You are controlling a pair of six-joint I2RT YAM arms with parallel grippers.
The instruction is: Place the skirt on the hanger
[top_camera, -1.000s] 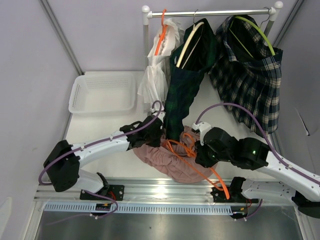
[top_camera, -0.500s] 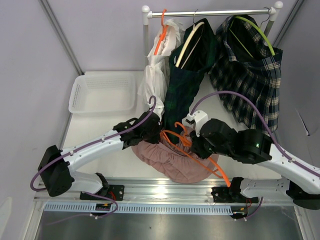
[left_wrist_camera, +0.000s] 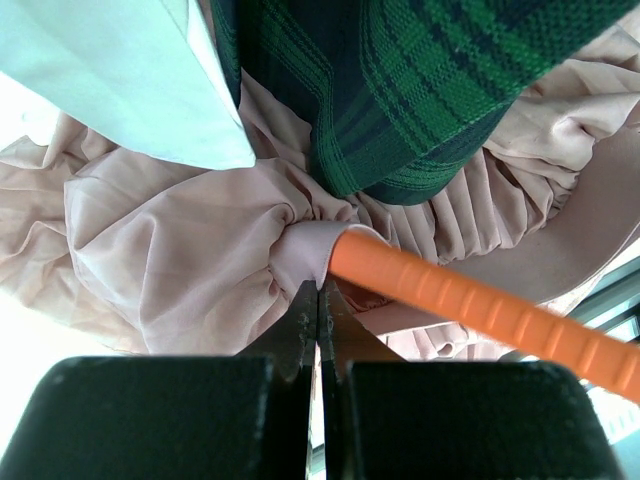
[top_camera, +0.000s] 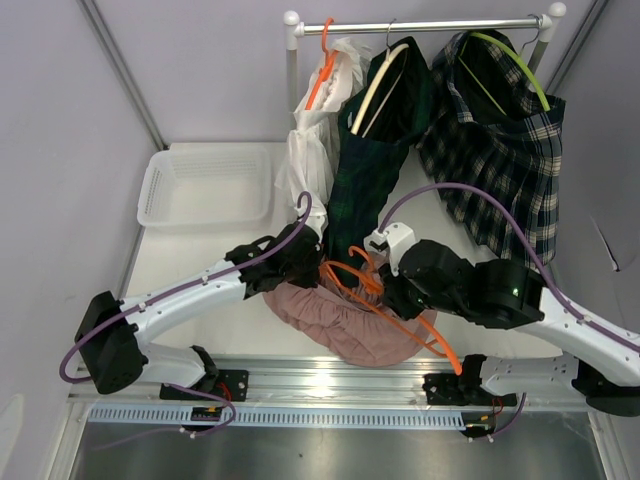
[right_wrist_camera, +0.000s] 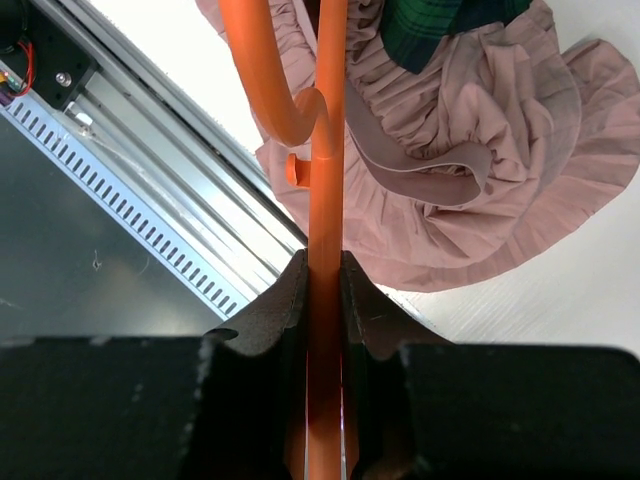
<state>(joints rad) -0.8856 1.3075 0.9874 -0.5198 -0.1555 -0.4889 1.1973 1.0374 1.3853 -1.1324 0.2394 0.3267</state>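
Pale lilac walls around a white table point(top_camera: 200, 265), seen from above. Along the back, a metal clothes rail point(top_camera: 440, 24) hung with three items: a white garment point(top_camera: 312, 140), a dark green plaid garment point(top_camera: 365, 180) and a navy plaid skirt point(top_camera: 500, 160). At the back left of the table, a white plastic basket point(top_camera: 160, 195), right beside the hanging white garment.

At the middle of the near edge, a pink skirt point(top_camera: 335, 320) in a crumpled, pleated heap, reaching the metal base rail point(top_camera: 300, 380). Lies just under the hanging tip of the dark green plaid garment, with that tip overlapping its far side. Sits between the left gripper point(left_wrist_camera: 318, 292) and the right gripper point(right_wrist_camera: 325, 268). Across the heap, an orange hanger point(right_wrist_camera: 325, 150), slanting from the centre toward the near right.

Left gripper: fingers pressed fully together, pinching a fold of the pink skirt at the waistband, right beside one end of the orange hanger. Fabric bunched in wrinkles around the pinch and wrapped over that hanger end.

Right gripper: fingers closed narrowly on a straight bar of the orange hanger. Holds it over the pleated pink fabric, with the hook curving away just beyond the fingertips.
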